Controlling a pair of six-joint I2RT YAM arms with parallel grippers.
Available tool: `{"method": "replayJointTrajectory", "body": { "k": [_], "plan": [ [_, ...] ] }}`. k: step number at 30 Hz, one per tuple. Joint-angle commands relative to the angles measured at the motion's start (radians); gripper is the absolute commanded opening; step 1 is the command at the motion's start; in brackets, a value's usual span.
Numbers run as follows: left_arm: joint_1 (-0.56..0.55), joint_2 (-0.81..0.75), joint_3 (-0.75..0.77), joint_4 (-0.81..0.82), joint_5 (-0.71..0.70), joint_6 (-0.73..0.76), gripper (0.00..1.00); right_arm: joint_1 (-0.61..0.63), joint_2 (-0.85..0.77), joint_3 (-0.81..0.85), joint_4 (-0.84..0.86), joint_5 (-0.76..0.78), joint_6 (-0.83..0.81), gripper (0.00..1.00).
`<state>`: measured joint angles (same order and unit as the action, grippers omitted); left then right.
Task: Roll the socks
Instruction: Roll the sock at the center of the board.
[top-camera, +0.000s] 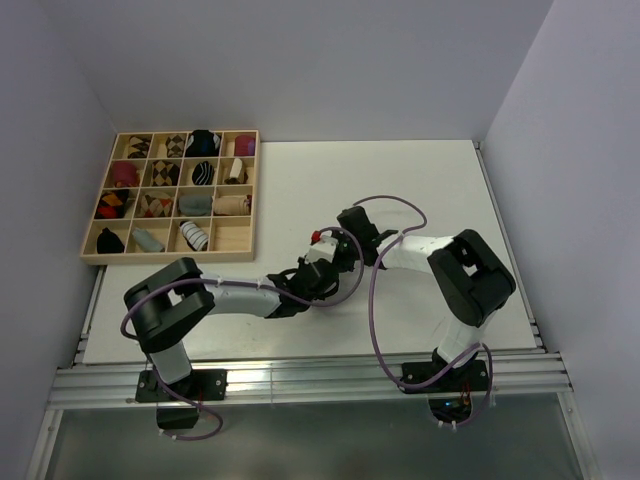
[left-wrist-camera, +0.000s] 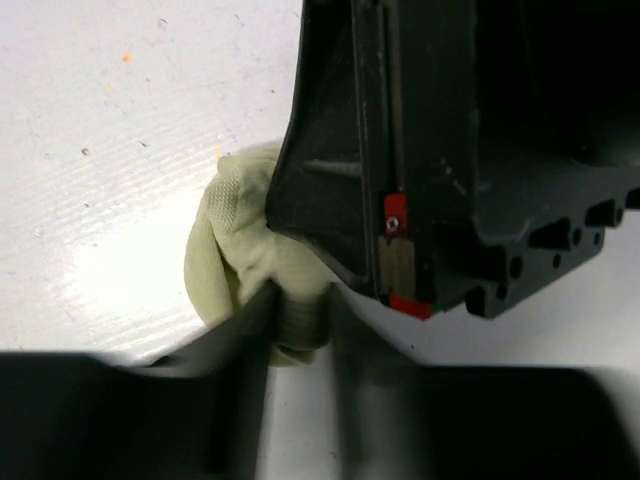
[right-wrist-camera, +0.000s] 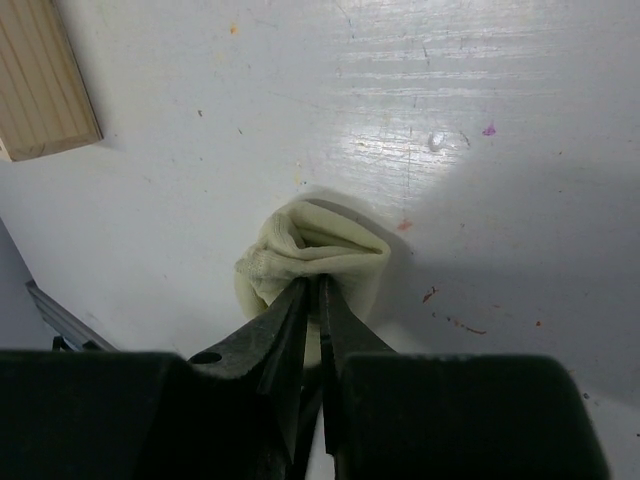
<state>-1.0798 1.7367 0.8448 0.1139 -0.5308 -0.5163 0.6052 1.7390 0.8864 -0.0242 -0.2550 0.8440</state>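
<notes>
A pale yellow-green sock (right-wrist-camera: 330, 245) lies bunched into a small roll on the white table. My right gripper (right-wrist-camera: 312, 285) is shut on a fold of its fabric at the near side. In the left wrist view the same sock (left-wrist-camera: 225, 250) bulges out to the left, and my left gripper (left-wrist-camera: 300, 295) is closing on its ribbed edge, with a finger at each side. The right gripper's dark body (left-wrist-camera: 450, 150) looms right behind the sock there. From above, the left gripper (top-camera: 312, 272) and the right gripper (top-camera: 335, 255) meet at mid-table and hide the sock.
A wooden compartment tray (top-camera: 168, 256) holding several rolled socks stands at the back left of the table; its corner (right-wrist-camera: 45, 80) shows in the right wrist view. Grey walls close in on three sides. A metal rail runs along the near edge.
</notes>
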Motion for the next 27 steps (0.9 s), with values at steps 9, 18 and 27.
{"method": "replayJointTrajectory", "body": {
  "k": [9, 18, 27],
  "plan": [
    [0.004, 0.008, 0.042, -0.065, 0.040, -0.040, 0.01, -0.010, -0.105, -0.027, -0.043, 0.014, 0.015, 0.17],
    [0.216, -0.121, -0.078, 0.042, 0.478, -0.220, 0.01, -0.058, -0.298, -0.122, -0.002, 0.146, 0.061, 0.29],
    [0.446, -0.106, -0.278, 0.412, 0.919, -0.557, 0.01, -0.042, -0.289, -0.150, 0.078, 0.094, 0.037, 0.32]
  ]
}}
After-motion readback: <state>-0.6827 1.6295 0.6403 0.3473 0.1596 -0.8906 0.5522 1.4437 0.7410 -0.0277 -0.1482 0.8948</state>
